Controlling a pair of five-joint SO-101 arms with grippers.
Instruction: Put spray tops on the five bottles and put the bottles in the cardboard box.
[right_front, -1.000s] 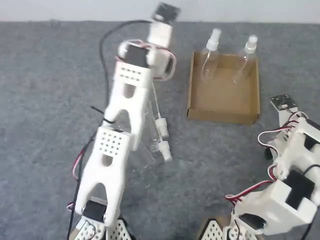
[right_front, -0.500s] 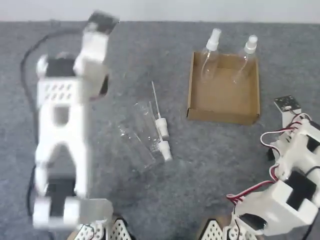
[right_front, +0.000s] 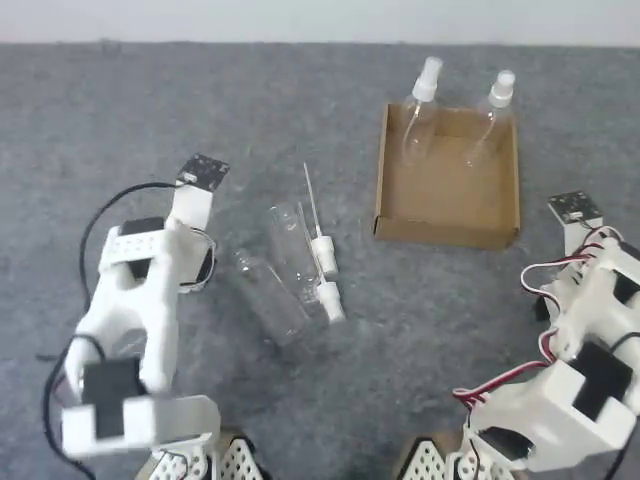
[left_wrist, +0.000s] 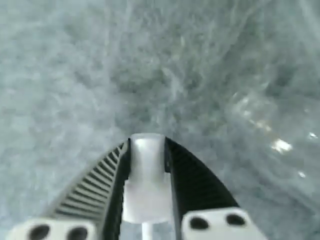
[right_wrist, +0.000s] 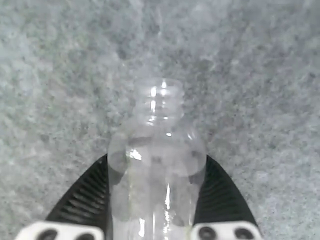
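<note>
capping step in hand
left gripper (left_wrist: 146, 146) pinches a spray top (left_wrist: 146, 175); right gripper (right_wrist: 156, 164) clasps an uncapped bottle (right_wrist: 159, 130). next, likely: line the top over the open neck.

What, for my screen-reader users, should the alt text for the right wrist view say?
The right gripper grips an uncapped clear plastic bottle, its open threaded neck pointing away from the camera. Grey carpet lies beneath.
</note>
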